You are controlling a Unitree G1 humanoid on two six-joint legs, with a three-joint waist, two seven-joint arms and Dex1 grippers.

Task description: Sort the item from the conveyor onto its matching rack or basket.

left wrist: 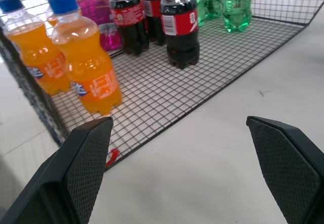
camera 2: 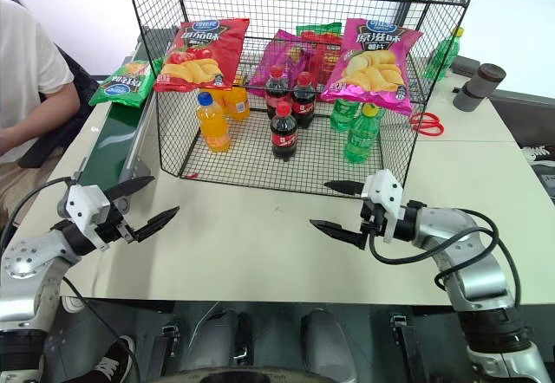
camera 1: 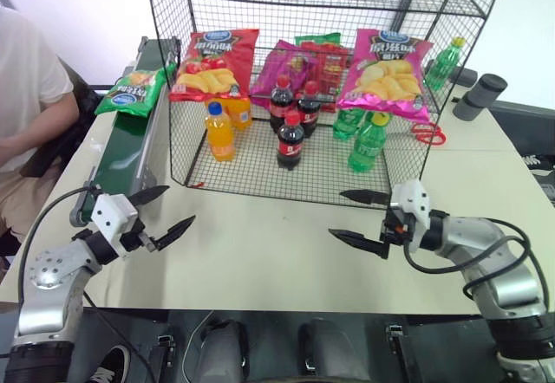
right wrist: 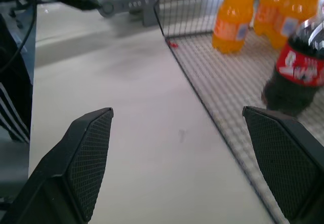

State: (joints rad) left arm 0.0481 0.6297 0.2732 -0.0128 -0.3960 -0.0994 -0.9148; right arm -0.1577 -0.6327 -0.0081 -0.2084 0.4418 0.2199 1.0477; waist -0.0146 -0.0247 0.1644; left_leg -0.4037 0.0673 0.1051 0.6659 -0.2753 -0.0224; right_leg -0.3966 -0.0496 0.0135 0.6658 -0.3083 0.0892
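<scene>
The item, a glossy green crisp bag [camera 1: 130, 93] with a round blue logo, lies on the conveyor [camera 1: 121, 162], a dark green belt along the table's left side. The rack [camera 1: 260, 188], a tall black wire cage, stands at the middle of the table, just right of the belt. My left gripper [camera 1: 178, 206] hovers open and empty near the conveyor's near end, well short of the bag. My right gripper [camera 1: 338, 214] is open and empty over bare table in front of the rack's front right. The left wrist view looks between its fingers [left wrist: 86, 158] at the rack floor.
On the rack floor stand orange soda bottles [camera 1: 219, 132], cola bottles [camera 1: 290, 139] and green bottles [camera 1: 368, 143]. A red crisp bag [camera 1: 214, 62] and a magenta one [camera 1: 388, 71] hang above them. Red scissors [camera 1: 431, 133] lie right of the rack. A person [camera 1: 26, 106] sits at the left.
</scene>
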